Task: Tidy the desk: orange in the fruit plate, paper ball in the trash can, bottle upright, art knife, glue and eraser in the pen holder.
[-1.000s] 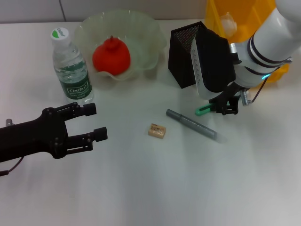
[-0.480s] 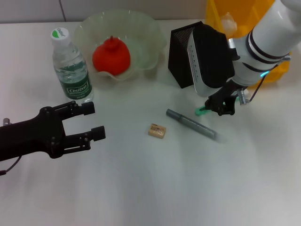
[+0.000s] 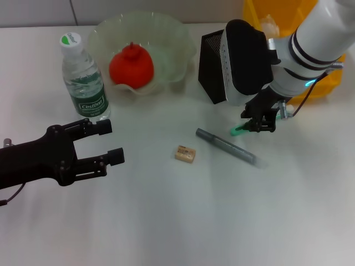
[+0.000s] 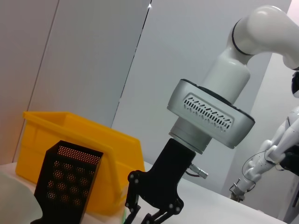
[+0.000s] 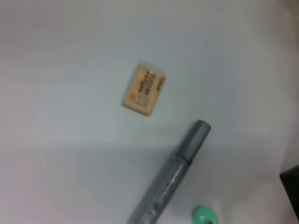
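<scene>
Jaws, right: you see the right gripper (image 3: 260,123) empty above a green-ended tool (image 3: 239,131), just beside the pen holder (image 3: 212,66).
Jaws, left: the left gripper (image 3: 105,142) hovers apart over the counter (image 3: 177,221), holding nothing.
Grey knife (image 3: 225,146): lies flat, long axis diagonal, one end toward the eraser (image 3: 185,154).
Eraser: flat on the counter, apart from the knife.
Bottle (image 3: 84,77): upright beside the plate (image 3: 172,50).
Orange (image 3: 131,66): in the plate.
Paper ball (image 3: 270,25): in the bin (image 3: 288,16).
</scene>
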You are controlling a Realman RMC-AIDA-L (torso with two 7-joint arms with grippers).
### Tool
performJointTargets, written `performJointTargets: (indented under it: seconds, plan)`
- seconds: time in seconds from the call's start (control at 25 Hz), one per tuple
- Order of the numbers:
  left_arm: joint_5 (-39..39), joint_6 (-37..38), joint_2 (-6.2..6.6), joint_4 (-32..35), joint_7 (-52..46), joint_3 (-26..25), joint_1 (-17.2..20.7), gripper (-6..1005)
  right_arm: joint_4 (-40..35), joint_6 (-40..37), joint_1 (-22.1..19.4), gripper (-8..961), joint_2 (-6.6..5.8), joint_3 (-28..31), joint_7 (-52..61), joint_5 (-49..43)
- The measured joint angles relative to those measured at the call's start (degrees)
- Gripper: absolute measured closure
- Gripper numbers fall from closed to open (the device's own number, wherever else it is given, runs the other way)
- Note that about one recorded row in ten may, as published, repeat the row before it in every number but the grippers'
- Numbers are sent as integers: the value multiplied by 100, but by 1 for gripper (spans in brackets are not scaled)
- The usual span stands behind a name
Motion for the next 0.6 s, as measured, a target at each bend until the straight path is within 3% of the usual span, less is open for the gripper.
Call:
performJointTargets:
  seconds: [0.08, 0.28, 0.4, 0.6]
  plan:
    - [0, 0, 0, 0, 0, 0, 0, 217, 66, 73, 12, 937, 0, -15, -1, -30]
    - [-2, -8, 0, 0, 0, 0, 1, 218, 202, 304, 23, 790, -9, -32, -24, -58]
    - [-16, -18, -6, -1, 0, -4, -2, 218, 316, 421, 23, 638, -9, -57, -84, -61]
    - [-44, -24, -14, 0, 0, -9, -7, 219, 412, 495, 22, 644, -9, -56, -171, -62]
